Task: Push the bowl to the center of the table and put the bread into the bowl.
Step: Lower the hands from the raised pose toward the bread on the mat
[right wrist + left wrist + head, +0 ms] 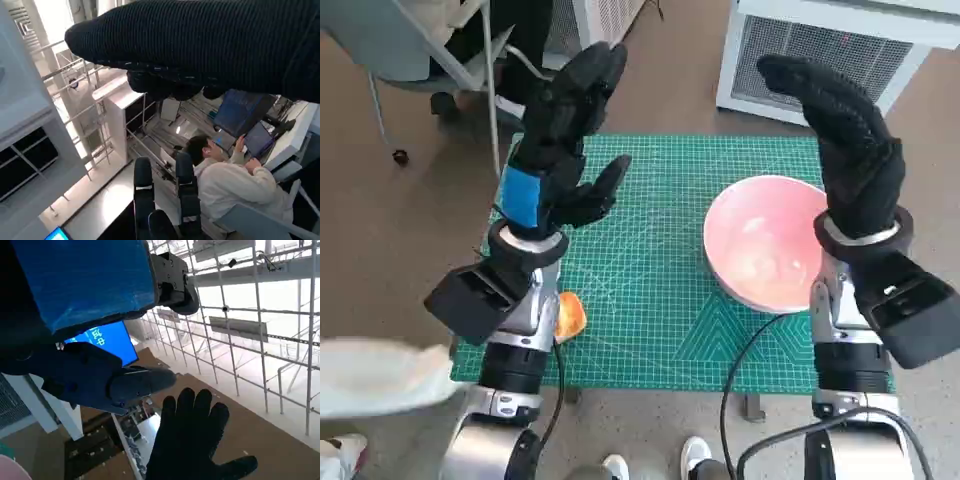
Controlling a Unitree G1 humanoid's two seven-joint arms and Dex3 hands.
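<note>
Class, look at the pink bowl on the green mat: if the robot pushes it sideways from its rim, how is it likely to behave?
The pink bowl looks smooth and empty, so it is probably light and should slide. Its walls curve down toward a narrower base, so a push high on the rim might tilt it. The green mat looks matte and may drag slightly.

Pink bowl [765, 243] upright; bread [569, 316] well apart.
</note>
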